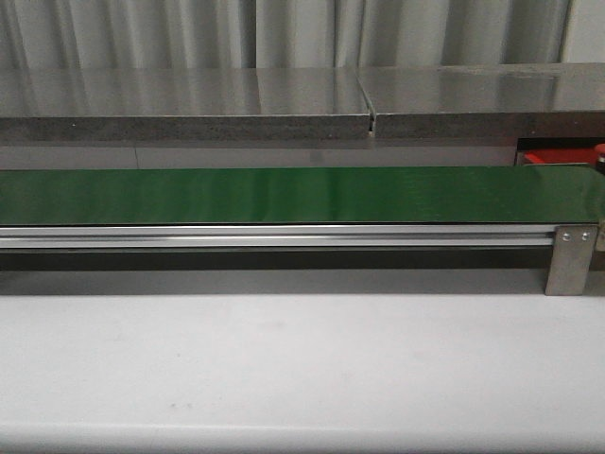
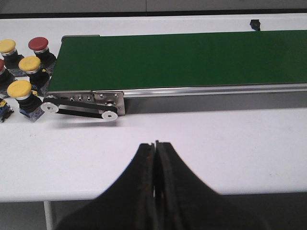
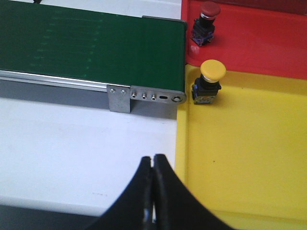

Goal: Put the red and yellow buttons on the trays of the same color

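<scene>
Jaws of left gripper point(image 2: 154, 158) and right gripper point(image 3: 153, 170) both clenched, empty. Unsorted buttons point(image 2: 29, 63) cluster off the belt point(image 2: 182, 57) end; one yellow button point(image 3: 211, 76) sits in yellow tray point(image 3: 240, 158), one red button point(image 3: 207, 19) in red tray point(image 3: 259, 43). Risk: crowded cluster, so neighbours may topple during a grasp.

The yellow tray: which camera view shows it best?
The right wrist view. There the yellow tray fills the side beside the conveyor's end and carries one yellow button. The front view and the left wrist view do not show it.
</scene>
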### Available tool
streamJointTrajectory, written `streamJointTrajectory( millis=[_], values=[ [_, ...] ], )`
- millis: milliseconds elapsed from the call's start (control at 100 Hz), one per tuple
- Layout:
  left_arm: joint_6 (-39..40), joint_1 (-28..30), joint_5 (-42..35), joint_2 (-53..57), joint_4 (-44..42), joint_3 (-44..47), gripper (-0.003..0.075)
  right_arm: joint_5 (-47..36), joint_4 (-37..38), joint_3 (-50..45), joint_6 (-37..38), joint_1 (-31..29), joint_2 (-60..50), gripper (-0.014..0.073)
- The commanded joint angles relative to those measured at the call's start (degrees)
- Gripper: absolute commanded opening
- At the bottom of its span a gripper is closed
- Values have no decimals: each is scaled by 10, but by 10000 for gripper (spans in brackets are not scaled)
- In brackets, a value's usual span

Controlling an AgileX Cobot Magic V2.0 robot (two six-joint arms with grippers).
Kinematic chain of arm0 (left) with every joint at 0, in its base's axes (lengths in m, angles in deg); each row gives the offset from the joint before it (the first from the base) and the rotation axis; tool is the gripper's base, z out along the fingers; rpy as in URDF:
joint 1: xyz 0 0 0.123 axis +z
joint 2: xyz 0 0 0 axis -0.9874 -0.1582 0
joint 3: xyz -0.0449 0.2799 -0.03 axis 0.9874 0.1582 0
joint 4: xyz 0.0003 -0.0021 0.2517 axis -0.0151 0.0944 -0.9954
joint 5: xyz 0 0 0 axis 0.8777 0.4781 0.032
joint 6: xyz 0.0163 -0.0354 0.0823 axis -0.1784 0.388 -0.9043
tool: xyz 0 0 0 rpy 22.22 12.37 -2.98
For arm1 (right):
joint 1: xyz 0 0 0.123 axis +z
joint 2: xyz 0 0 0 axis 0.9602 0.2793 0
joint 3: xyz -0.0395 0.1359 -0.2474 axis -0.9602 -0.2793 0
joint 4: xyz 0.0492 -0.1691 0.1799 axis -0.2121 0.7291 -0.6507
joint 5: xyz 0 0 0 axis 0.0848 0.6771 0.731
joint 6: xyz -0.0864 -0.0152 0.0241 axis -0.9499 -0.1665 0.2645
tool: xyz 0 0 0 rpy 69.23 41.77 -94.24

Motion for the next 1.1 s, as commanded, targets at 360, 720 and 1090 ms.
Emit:
streamJointTrajectory(
  millis=[360, 720, 1090],
  values=[
    [23, 21, -134, -109, -32, -15, -20, -38, -3, 15, -6, 1, 2, -74],
    [36, 115, -186, -258, -31, -70, -20, -38, -3, 15, -6, 1, 2, -74],
    [36, 202, -186, -409, 2, -157, 398, -38, -3, 15, -6, 1, 2, -74]
  ],
)
